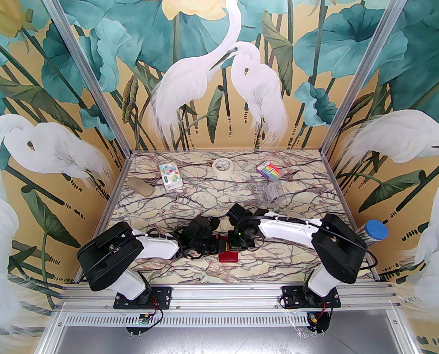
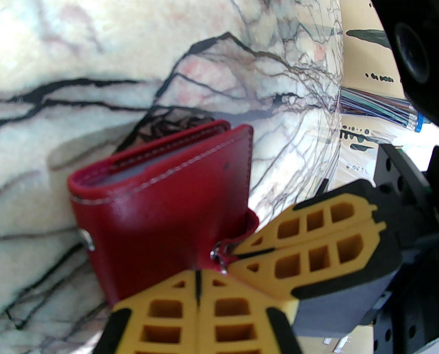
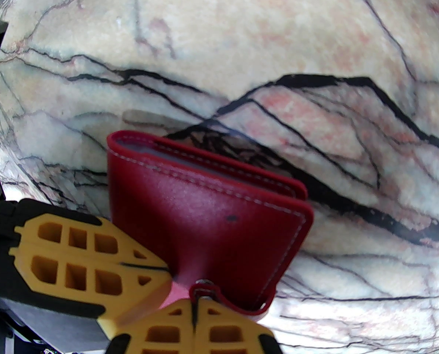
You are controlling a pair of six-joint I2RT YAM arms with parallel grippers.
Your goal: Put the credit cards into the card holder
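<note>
From the top cam, can see the card holder [image 1: 229, 257] near the front middle of the marble surface [image 1: 204, 197], right under the left gripper [image 1: 221, 242] and right gripper [image 1: 236, 247], tips meeting over it. Further back, spotting a tape roll [image 1: 223, 167], a rainbow-striped packet [image 1: 268, 170] and a clear plastic box [image 1: 266, 194], all well apart from the holder. Over on the left wrist cam, looking at the left gripper [image 2: 198, 277] squeezed fully shut on the near edge of the folded card holder [image 2: 164, 212], with the right gripper [image 2: 241, 251] poking in from the right, pinched tight at the snap tab [image 2: 219, 258]. Also noticing a pale grey strip [image 2: 131, 173] between the flaps, too blurry to say what. Right wrist cam, same deal mirrored: right gripper [image 3: 194, 304] clamped shut on the tab, left gripper [image 3: 167, 271] nipping the corner just beside it, card holder [image 3: 204, 216] seemingly lifted off the surface, going by the shadow.
</note>
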